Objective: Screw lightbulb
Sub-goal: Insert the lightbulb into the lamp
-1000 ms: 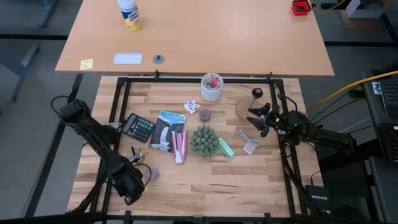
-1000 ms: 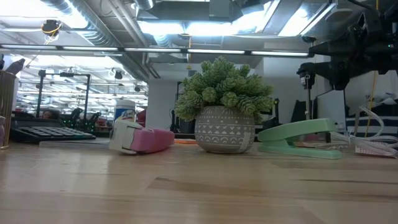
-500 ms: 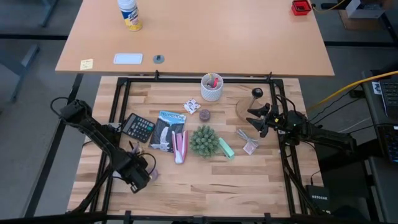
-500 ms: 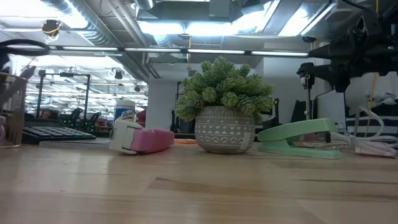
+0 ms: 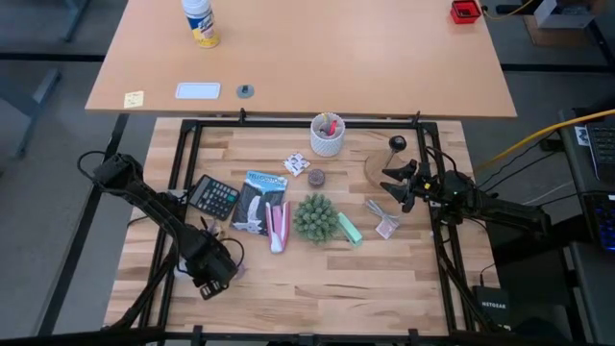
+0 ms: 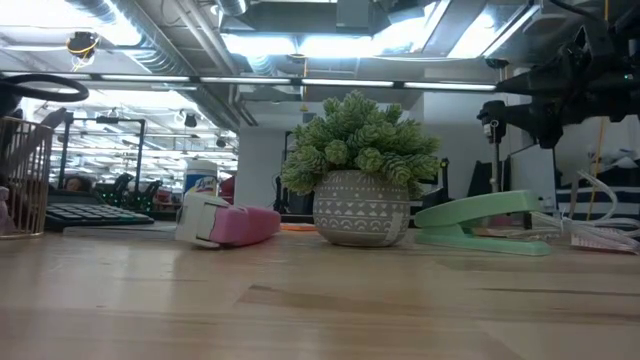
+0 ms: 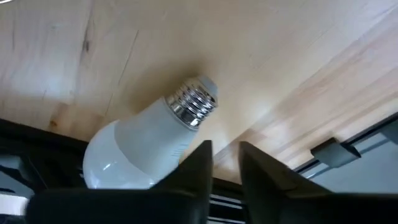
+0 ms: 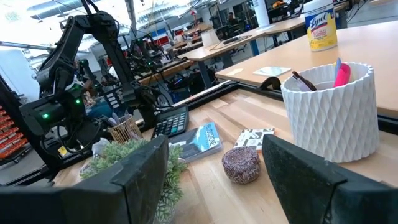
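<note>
Near the bench's front-left corner, the left gripper (image 7: 225, 163) hovered with fingers narrowly parted beside the lightbulb (image 7: 146, 142), lying sideways, apparently for pickup. The right gripper (image 8: 214, 165) waited spread by the wooden socket disc (image 5: 382, 169).

Going off the plant (image 5: 314, 218): stapler (image 5: 349, 228) just right, calculator (image 5: 213, 196) well left, cup (image 5: 327, 135) behind, lightbulb (image 7: 147, 141) far front-left.
</note>
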{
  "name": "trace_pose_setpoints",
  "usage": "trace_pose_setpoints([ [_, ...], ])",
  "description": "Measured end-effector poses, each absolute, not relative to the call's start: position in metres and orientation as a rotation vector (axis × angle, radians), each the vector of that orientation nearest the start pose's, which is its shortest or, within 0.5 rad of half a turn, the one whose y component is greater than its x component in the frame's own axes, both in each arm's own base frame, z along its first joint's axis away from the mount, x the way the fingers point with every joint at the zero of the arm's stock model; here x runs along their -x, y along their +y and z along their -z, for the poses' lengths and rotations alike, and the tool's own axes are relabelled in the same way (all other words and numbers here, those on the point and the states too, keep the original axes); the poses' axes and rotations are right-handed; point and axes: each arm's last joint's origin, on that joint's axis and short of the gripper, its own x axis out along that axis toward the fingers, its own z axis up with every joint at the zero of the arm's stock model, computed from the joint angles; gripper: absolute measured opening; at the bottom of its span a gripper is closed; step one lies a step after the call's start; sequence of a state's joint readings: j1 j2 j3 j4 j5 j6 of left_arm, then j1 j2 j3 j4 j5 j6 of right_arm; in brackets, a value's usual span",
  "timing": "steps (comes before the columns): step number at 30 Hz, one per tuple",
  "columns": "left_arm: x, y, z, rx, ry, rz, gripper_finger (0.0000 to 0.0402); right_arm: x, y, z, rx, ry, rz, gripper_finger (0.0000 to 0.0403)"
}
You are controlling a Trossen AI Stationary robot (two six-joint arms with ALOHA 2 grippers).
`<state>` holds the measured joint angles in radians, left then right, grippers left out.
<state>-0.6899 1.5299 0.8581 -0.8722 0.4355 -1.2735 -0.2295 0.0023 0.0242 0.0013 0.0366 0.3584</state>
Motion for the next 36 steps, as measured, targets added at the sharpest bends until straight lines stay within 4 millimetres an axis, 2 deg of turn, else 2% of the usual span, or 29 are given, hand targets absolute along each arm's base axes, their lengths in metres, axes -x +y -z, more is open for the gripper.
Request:
trace_pose_setpoints([
  [6, -0.1777, -0.1627, -0.1679, 0.627, 1.87, -0.159, 0.0161, -0.0935, -0.023, -0.1717, -0.354, -0.07, 0.26, 0.0266],
  [11, -0.1774, -0.1625, -0.1679, 0.544, 1.867, -0.05, 0.019, -0.0935, -0.0231, -0.1717, -0.354, -0.071, 0.264, 0.0266],
  [19, -0.1759, -0.1608, -0.1677, 0.443, 1.863, 0.035, 0.0194, -0.0935, -0.0231, -0.1715, -0.354, -0.071, 0.264, 0.0266],
  [25, -0.1704, -0.1538, -0.1673, 0.329, 1.88, -0.022, 0.0194, -0.0935, -0.0231, -0.1714, -0.354, -0.07, 0.264, 0.0266],
  [36, -0.1706, -0.1551, -0.167, 0.259, 1.863, 0.078, 0.0194, -0.0936, -0.0231, -0.1711, -0.354, -0.068, 0.264, 0.0266],
])
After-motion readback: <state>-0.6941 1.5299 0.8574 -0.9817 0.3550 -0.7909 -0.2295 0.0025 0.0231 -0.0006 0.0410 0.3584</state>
